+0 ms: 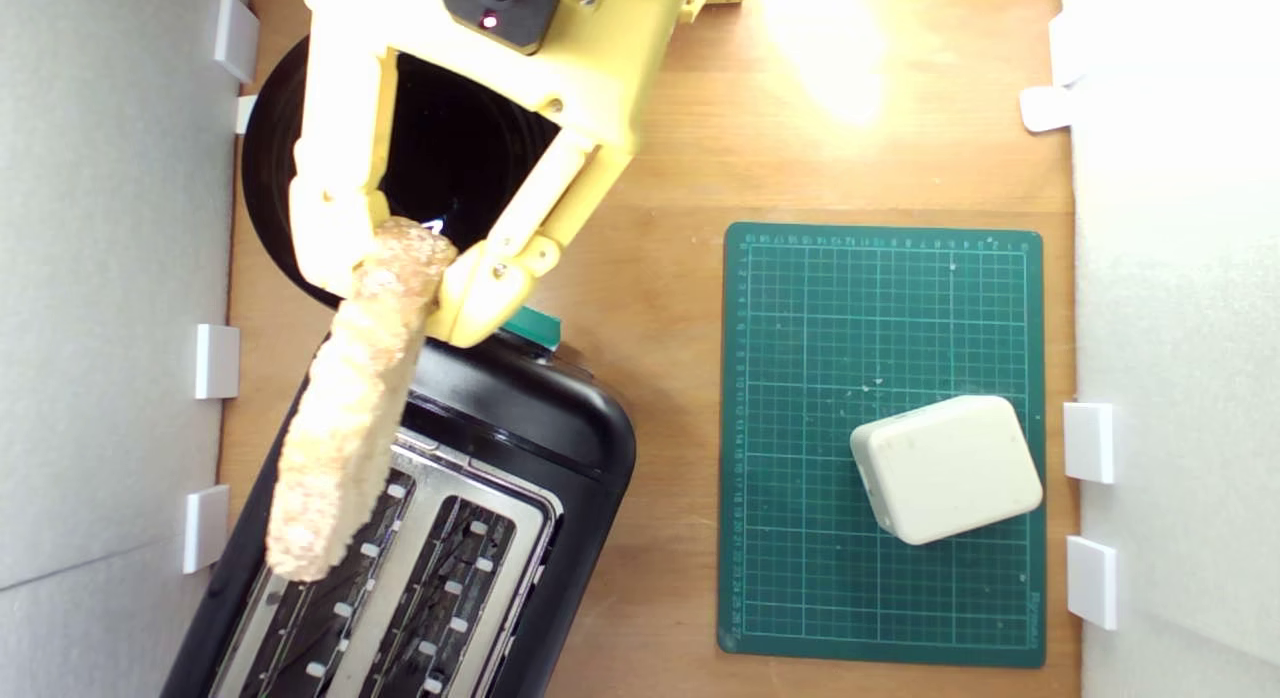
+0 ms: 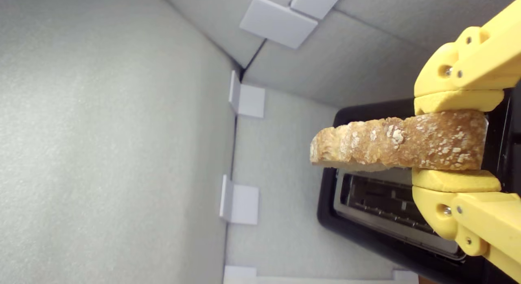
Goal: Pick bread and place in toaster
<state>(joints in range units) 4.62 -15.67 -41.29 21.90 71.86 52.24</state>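
**Bread held above toaster**

The yellow plastic gripper (image 1: 400, 278) pinches one end of the crusty golden-brown bread slice (image 1: 345, 418), held edge-on above the black two-slot toaster (image 1: 560, 448) at the wooden table's (image 1: 660, 128) near-left corner in the exterior view.

The exterior view is bright but unevenly lit, and the wrist view is dimmer. A strong glare washes out the tabletop (image 1: 850, 68) near its far edge in the exterior view. The toaster (image 1: 560, 448) top glints. The wrist view is soft, with weak shadows on the foam walls (image 2: 101, 133).
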